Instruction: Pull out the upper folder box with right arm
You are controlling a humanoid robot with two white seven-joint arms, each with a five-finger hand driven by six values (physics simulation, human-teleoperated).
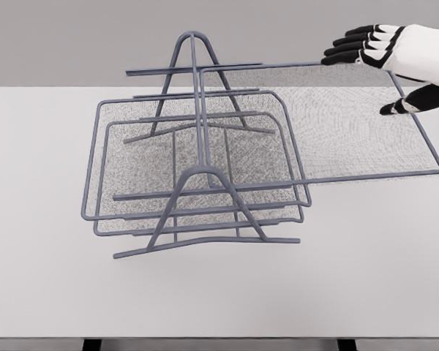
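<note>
A grey wire rack with two A-shaped end frames stands on the table. Its upper mesh tray is slid far out to the right, and only its left end is still inside the rack. Two lower mesh trays sit stacked within the frame. My right hand hovers at the far right corner of the upper tray. Its black-tipped fingers stretch out over the back rim, with the thumb apart just inside the side rim. The hand is open and grips nothing.
The white table carries the rack, and its front edge runs along the bottom of the picture. A grey wall lies behind.
</note>
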